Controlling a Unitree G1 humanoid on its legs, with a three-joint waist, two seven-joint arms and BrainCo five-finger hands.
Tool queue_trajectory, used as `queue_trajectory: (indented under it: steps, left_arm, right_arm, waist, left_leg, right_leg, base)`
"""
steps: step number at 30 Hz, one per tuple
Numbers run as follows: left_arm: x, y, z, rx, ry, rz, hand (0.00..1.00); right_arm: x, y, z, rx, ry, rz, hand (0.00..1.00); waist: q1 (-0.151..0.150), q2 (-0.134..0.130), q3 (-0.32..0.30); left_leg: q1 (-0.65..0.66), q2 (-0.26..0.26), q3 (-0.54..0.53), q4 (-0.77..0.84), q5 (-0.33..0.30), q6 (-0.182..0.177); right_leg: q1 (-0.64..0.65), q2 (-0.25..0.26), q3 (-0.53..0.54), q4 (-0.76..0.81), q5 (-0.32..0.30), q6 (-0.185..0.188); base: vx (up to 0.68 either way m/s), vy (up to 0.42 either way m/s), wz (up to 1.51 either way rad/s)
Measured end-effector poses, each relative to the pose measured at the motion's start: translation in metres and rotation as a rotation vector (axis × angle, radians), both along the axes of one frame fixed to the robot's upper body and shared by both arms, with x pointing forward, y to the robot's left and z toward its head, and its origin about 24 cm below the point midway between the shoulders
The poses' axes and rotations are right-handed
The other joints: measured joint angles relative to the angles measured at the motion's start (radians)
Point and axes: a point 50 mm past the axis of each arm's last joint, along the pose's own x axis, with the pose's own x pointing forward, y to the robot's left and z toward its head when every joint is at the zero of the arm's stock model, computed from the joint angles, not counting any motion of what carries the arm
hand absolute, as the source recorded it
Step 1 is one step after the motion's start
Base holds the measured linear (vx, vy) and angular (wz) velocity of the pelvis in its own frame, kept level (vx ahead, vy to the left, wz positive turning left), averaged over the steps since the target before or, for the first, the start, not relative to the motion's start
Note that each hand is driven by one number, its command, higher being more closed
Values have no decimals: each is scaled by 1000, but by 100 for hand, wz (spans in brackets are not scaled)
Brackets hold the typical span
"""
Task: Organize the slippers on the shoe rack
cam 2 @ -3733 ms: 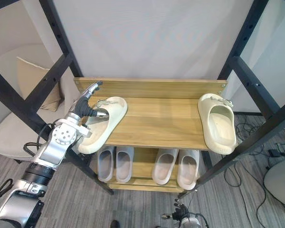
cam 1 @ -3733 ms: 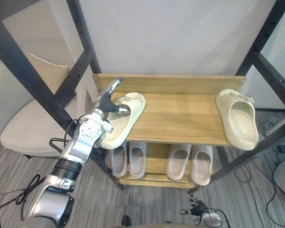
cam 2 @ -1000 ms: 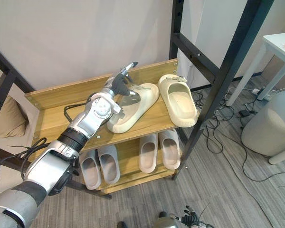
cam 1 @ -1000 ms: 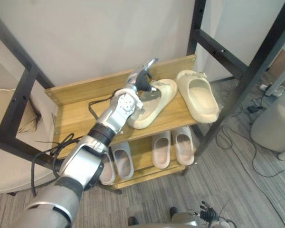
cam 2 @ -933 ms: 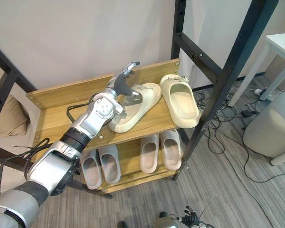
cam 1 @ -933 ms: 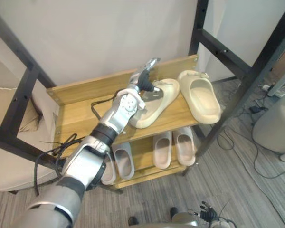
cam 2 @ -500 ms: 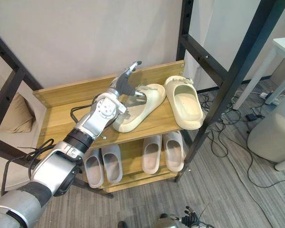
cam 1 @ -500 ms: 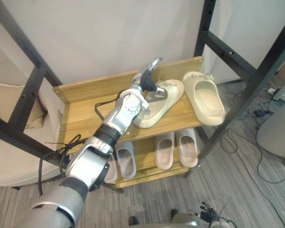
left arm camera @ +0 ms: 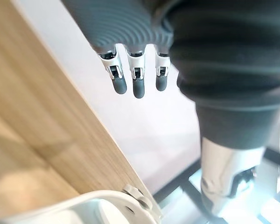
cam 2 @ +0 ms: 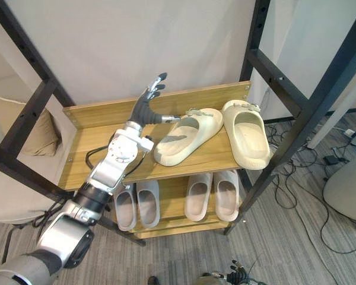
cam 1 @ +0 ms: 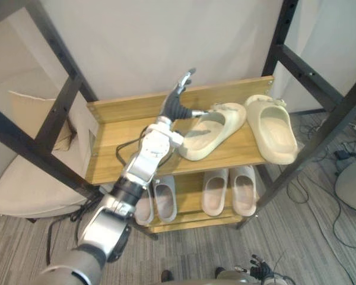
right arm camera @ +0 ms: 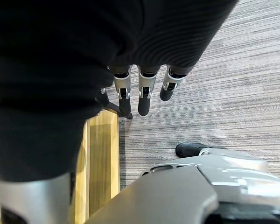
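Slipper that was at the left end of the top shelf now lies just beside its mate, a bit crooked, left hand lifted off it with fingers straight and empty, right hand dangling loose, so I'd guess only straightening's left.

A plain white wall stands at the back, and a grey striped carpet covers the floor. Black metal frame posts and slanting bars cross the scene. A cream armchair with a beige cushion sits at the left; cables trail over the carpet at the right.
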Motion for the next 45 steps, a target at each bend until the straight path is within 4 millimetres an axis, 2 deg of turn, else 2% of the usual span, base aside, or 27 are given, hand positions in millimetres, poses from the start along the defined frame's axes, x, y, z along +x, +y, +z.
queue_trajectory:
  steps: [5, 13, 20, 29, 45]
  left_arm:
    - [-9, 10, -18, -128, 85, -14, 0]
    - [-18, 23, -45, -227, 198, -14, 0]
    - [-22, 23, -55, -241, 245, -40, 0]
    - [-32, -7, -70, -219, 326, -166, 0]
    - [-42, -48, -77, -258, 399, -314, 0]
  right_arm:
    - [-5, 2, -1, 3, 14, 6, 0]
    - [-3, 6, -2, 5, 19, 44, 0]
    - [-3, 9, -2, 3, 22, 61, 0]
    - [-3, 10, -3, 4, 28, 62, 0]
    - [-4, 12, -5, 7, 49, 69, 0]
  waist:
    - [32, -24, -10]
    - [38, -45, -11]
    - [39, -58, -15]
    - [40, -62, -16]
    - [40, -72, -44]
  left_leg:
    - [-2, -2, -4, 0, 0, 0]
    - [-4, -6, -5, 0, 0, 1]
    - [-5, -6, -4, 0, 0, 1]
    - [-6, -6, -3, 0, -1, 1]
    - [-15, -7, -1, 0, 0, 1]
  right_leg:
    - [2, -1, -3, -5, -1, 1]
    - [4, -1, -5, -12, 0, 1]
    - [4, 0, -3, -15, 0, 1]
    - [4, 1, -2, -17, 0, 1]
    - [5, 0, 0, -37, 13, 5]
  base:
    - [0, 0, 0]
    - [0, 0, 0]
    - [0, 0, 0]
    - [0, 0, 0]
    - [-1, 0, 0]
